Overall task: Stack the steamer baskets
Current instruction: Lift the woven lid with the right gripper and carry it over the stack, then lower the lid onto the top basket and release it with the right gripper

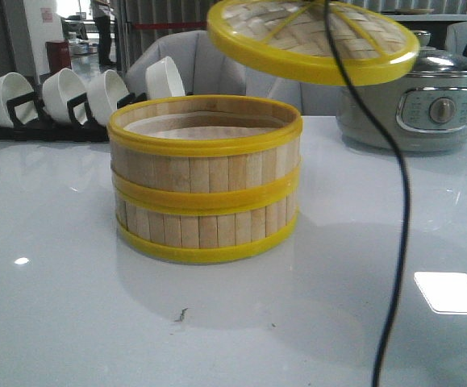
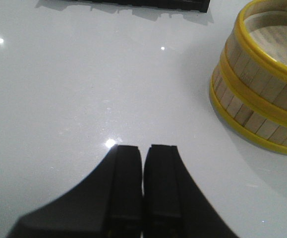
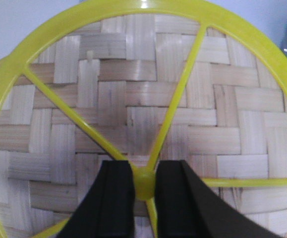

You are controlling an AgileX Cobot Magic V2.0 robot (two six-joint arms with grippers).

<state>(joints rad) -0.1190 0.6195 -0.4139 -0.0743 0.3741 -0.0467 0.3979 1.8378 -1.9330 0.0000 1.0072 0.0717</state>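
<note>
Steamer baskets (image 1: 206, 179), two of them, stand stacked one on the other on the glossy white table (image 1: 56, 306), the top one uncovered so its pale inside shows. Behind and to the right sits a grey-green electric pot (image 1: 427, 105) with a glass lid, and at the back left a black rack (image 1: 31, 121) holds white bowls (image 1: 64, 90) on edge. Above the stack and off to its right, the woven bamboo lid (image 1: 314, 36) hangs tilted in the air, clear of the top rim. The right hand (image 3: 144, 184) grips it, its black fingers (image 3: 116, 198) closed on the yellow hub where the lid's spokes meet. A black cable (image 1: 398, 201) dangles in front. The left hand (image 2: 144, 153) hovers over bare table near the stack with its fingers pressed together, holding nothing.
</note>
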